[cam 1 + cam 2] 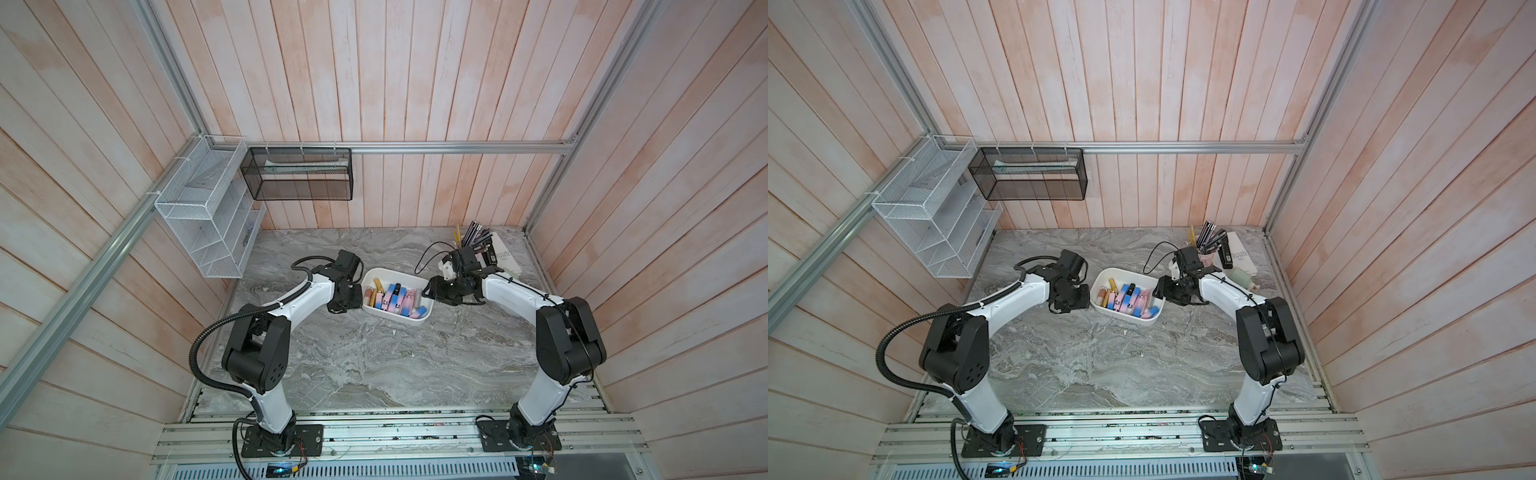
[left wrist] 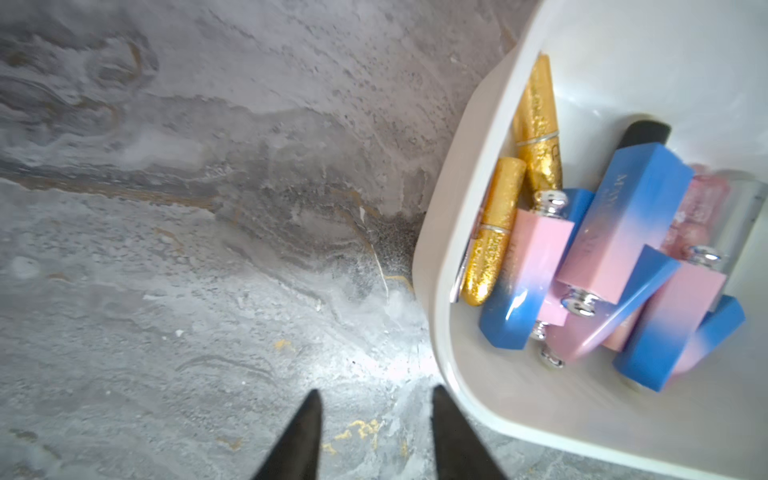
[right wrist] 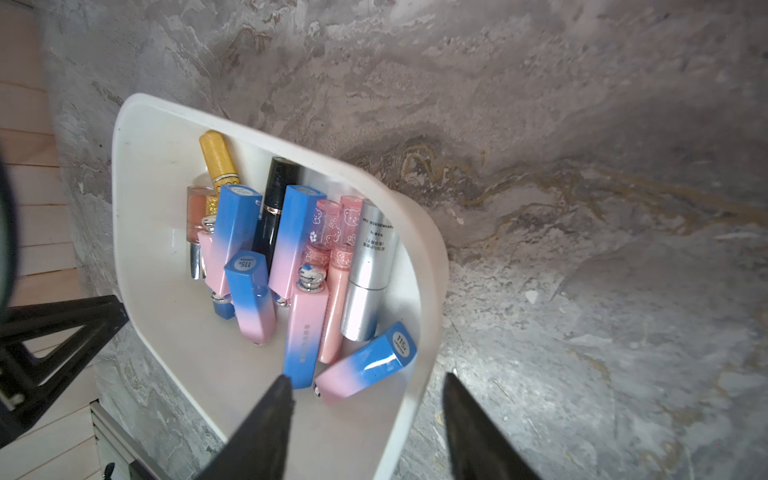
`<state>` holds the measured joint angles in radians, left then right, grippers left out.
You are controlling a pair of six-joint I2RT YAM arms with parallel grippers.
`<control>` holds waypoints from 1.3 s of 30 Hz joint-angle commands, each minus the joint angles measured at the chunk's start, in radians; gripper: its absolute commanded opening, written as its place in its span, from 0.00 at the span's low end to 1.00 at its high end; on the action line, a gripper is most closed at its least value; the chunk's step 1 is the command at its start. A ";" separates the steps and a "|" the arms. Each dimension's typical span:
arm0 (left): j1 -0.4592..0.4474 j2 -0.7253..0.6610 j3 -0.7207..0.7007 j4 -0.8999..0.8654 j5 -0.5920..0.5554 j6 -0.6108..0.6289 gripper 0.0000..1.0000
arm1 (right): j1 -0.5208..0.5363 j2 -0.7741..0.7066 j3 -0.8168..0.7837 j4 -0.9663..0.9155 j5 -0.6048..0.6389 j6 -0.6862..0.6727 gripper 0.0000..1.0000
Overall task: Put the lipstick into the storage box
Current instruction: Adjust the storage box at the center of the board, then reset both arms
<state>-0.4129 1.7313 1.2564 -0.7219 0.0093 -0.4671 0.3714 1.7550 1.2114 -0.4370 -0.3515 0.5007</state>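
At centre in both top views, I see lipsticks (image 1: 395,297) in the box (image 1: 384,275), left gripper (image 1: 349,306) at its nine o'clock, right gripper (image 1: 427,291) at three. Left wrist: fingers (image 2: 299,440) apart, empty. Right wrist: fingers (image 3: 266,424) apart, empty, astride the box wall.

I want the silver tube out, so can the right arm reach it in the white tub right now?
Probably yes: the right gripper is open over the storage box wall beside the silver tube, which lies uncovered along that wall.
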 commanded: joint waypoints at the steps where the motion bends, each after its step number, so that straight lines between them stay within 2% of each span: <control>1: 0.019 -0.130 -0.063 0.022 -0.106 -0.001 1.00 | -0.006 -0.103 0.023 -0.093 0.087 -0.074 0.98; 4: 0.075 -0.292 -0.166 0.104 -0.190 0.003 1.00 | -0.006 -0.242 -0.027 -0.086 0.190 -0.109 0.98; 7: 0.171 -0.449 -0.266 0.198 -0.281 0.013 1.00 | -0.012 -0.386 -0.154 0.022 0.353 -0.107 0.98; 11: 0.297 -0.614 -0.487 0.484 -0.346 0.089 1.00 | -0.039 -0.553 -0.397 0.269 0.547 -0.145 0.98; 13: 0.331 -0.675 -0.636 0.707 -0.375 0.168 1.00 | -0.050 -0.651 -0.565 0.470 0.601 -0.225 0.98; 16: 0.348 -0.705 -0.843 1.044 -0.345 0.282 1.00 | -0.057 -0.741 -0.742 0.708 0.744 -0.315 0.98; 20: 0.374 -0.598 -0.966 1.362 -0.338 0.349 1.00 | -0.111 -0.725 -0.888 0.956 0.892 -0.416 0.98; 22: 0.412 -0.516 -0.983 1.474 -0.295 0.336 1.00 | -0.182 -0.686 -0.964 1.126 0.882 -0.413 0.98; 25: 0.446 -0.392 -0.984 1.636 -0.264 0.340 1.00 | -0.267 -0.606 -1.067 1.407 0.801 -0.428 0.98; 27: 0.471 -0.334 -0.952 1.663 -0.220 0.328 1.00 | -0.321 -0.510 -1.100 1.601 0.713 -0.422 0.98; 29: 0.490 -0.263 -0.945 1.744 -0.144 0.328 1.00 | -0.339 -0.422 -1.074 1.691 0.648 -0.455 0.98; 30: 0.472 -0.256 -0.922 1.689 -0.125 0.349 1.00 | -0.347 -0.359 -1.055 1.746 0.615 -0.473 0.98; 32: 0.457 -0.232 -0.921 1.727 -0.083 0.382 1.00 | -0.355 -0.252 -1.010 1.757 0.557 -0.474 0.98; 33: 0.452 -0.203 -0.949 1.824 -0.064 0.405 1.00 | -0.357 -0.199 -1.004 1.809 0.520 -0.490 0.98; 35: 0.449 -0.155 -1.017 1.989 -0.065 0.415 1.00 | -0.367 -0.187 -1.020 1.830 0.510 -0.480 0.98; 37: 0.451 -0.183 -1.006 1.911 -0.079 0.398 1.00 | -0.371 -0.184 -1.023 1.837 0.490 -0.485 0.98; 39: 0.450 -0.159 -1.009 1.961 -0.077 0.406 1.00 | -0.384 -0.185 -1.018 1.827 0.462 -0.474 0.98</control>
<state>0.0380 1.5555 0.2562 1.1015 -0.0895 -0.0925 0.0032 1.5669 0.1894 1.3022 0.1818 0.0330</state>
